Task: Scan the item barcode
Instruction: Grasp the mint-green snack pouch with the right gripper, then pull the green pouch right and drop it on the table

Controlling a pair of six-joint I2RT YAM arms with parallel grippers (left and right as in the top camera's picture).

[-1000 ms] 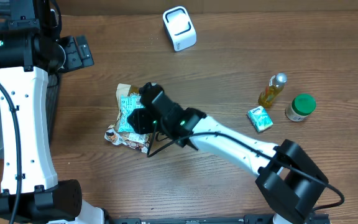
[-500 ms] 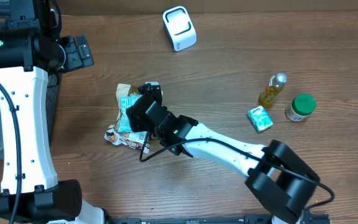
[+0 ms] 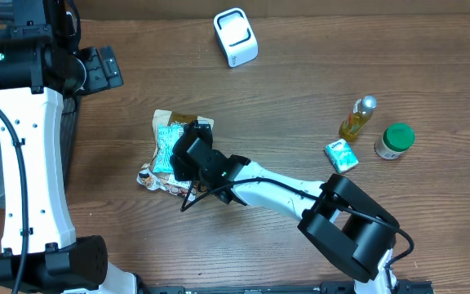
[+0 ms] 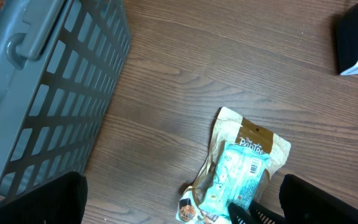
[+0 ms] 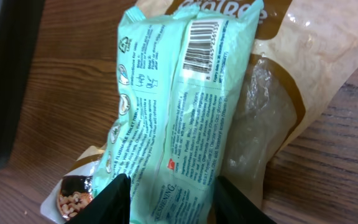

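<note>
A mint-green packet [image 5: 179,112] lies on a brown paper pouch [image 5: 291,81] at the table's middle-left, its barcode [image 5: 202,46] facing up. In the overhead view the same packet [image 3: 168,145] is partly hidden under my right gripper [image 3: 184,155]. My right gripper [image 5: 173,202] straddles the packet's near end, one black finger [image 5: 114,202] by each long edge, not yet gripping it. The white scanner [image 3: 236,37] stands at the table's back. My left gripper [image 4: 179,208] hangs wide open above the table's left, holding nothing, with the packet [image 4: 238,174] below it.
A grey slatted basket [image 4: 36,81] stands at the left edge. A yellow bottle [image 3: 357,118], a green-lidded jar [image 3: 395,140] and a small green box [image 3: 342,155] sit at the right. A printed snack pouch [image 5: 73,196] pokes out under the packet.
My right arm has swung its elbow leftward and the gripper has settled lower over the packet, its jaws narrowing slightly. The left arm has not moved.
</note>
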